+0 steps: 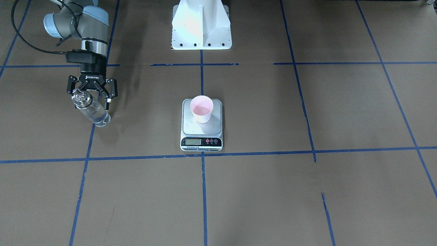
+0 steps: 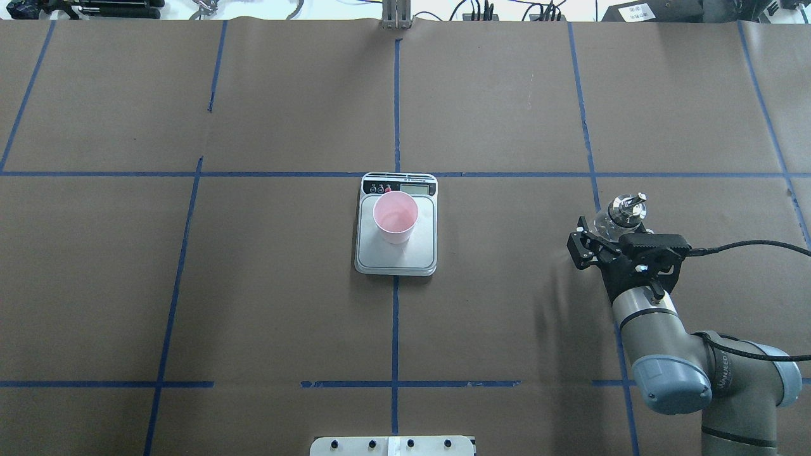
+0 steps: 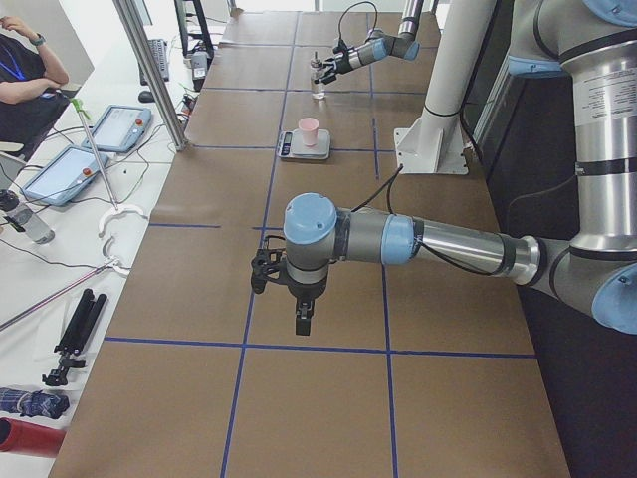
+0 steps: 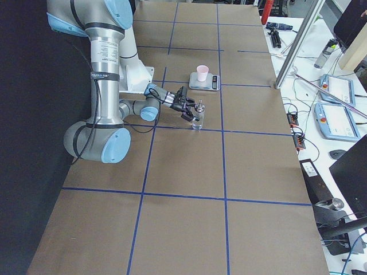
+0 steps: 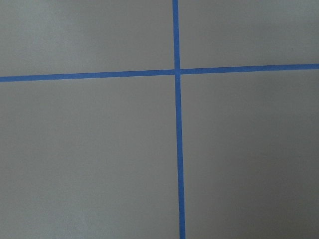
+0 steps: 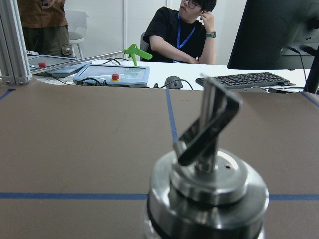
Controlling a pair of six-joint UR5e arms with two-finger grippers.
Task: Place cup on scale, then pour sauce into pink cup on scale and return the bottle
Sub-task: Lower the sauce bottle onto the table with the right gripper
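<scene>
The pink cup [image 1: 201, 108] stands upright on the back part of the scale [image 1: 201, 131], mid-table; both also show in the overhead view, cup [image 2: 395, 218] on scale [image 2: 396, 259]. The clear bottle [image 1: 92, 111] with its silver cap stands on the table on the robot's right, with clear sauce in it. My right gripper [image 1: 92, 102] is open, its fingers spread to either side of the bottle's top without gripping it. The cap [image 6: 204, 184] shows in the lower middle of the right wrist view. My left gripper [image 3: 302, 321] hangs over bare table far from the scale; I cannot tell whether it is open.
The white robot base [image 1: 201, 27] stands behind the scale. Blue tape lines [image 5: 177, 124] cross the brown table. Beyond the far edge are an operator [image 6: 184, 35], tablets [image 6: 112, 74] and a keyboard [image 6: 244, 79].
</scene>
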